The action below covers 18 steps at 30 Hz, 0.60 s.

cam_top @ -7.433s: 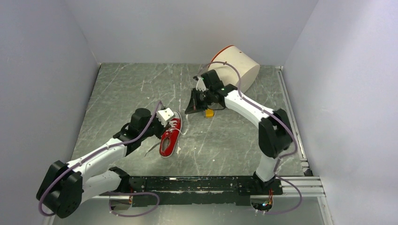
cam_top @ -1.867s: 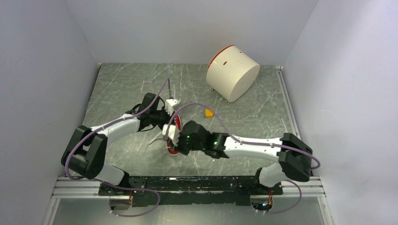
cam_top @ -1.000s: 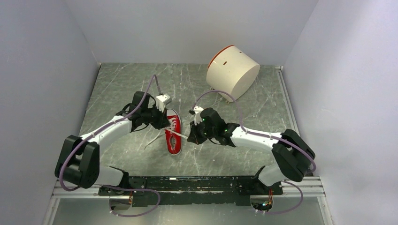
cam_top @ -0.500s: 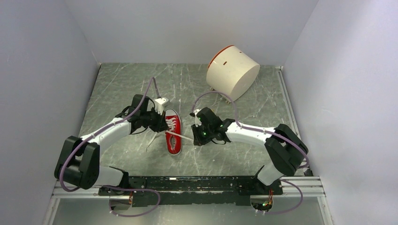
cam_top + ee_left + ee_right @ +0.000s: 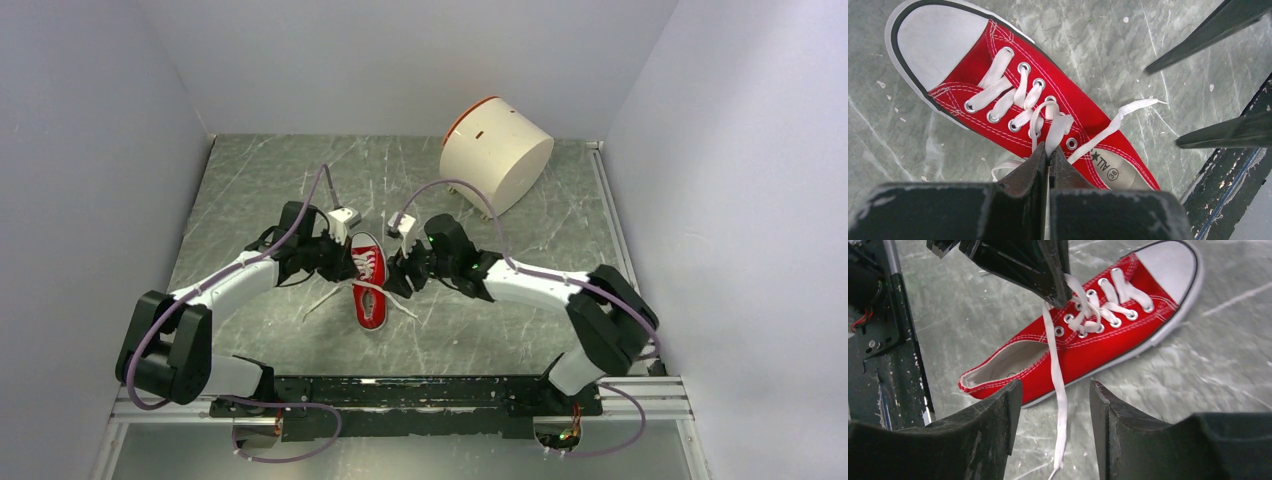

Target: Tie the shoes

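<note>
Your red sneaker (image 5: 370,300) pointed toe-first at the far wall (image 5: 400,60); left gripper (image 5: 1049,151) clenched its lace (image 5: 1056,131), right gripper (image 5: 1055,415) gaped empty.

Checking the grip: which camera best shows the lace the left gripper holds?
Left wrist view: the lace runs straight into the shut left gripper, close up. Right wrist shows it side-on; overhead it is tiny.

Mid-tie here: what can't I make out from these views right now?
- Left wrist: the left end effector covers the sneaker at its heel end, and its own pinch point on the lace.
- Right wrist: that end effector covers where the laces meet, so any knot is unseen.
- Top: lace crossings too small.
</note>
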Tool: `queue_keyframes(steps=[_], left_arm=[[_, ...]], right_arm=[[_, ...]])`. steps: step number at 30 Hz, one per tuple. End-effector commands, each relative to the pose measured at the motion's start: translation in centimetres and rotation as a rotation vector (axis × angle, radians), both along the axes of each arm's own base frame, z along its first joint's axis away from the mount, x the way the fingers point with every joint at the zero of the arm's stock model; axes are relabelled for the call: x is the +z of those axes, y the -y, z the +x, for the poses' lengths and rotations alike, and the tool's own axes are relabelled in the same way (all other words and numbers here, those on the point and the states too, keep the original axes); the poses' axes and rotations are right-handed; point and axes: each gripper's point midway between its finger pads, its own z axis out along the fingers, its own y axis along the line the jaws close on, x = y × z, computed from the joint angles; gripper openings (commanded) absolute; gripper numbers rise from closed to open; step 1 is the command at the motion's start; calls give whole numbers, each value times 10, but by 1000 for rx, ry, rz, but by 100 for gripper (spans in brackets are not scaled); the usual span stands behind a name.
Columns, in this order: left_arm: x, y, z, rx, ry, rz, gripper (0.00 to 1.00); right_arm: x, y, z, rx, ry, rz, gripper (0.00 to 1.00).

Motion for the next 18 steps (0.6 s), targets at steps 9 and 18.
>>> queue_keyframes(steps=[9,18], left_arm=[[14,5,1,9,17,-60,5],[17,6,0,21,16,-74,5]], right_arm=[[-12,-41,4,113,-35,149,46],[-24,-45,16,73,-32,133,36]])
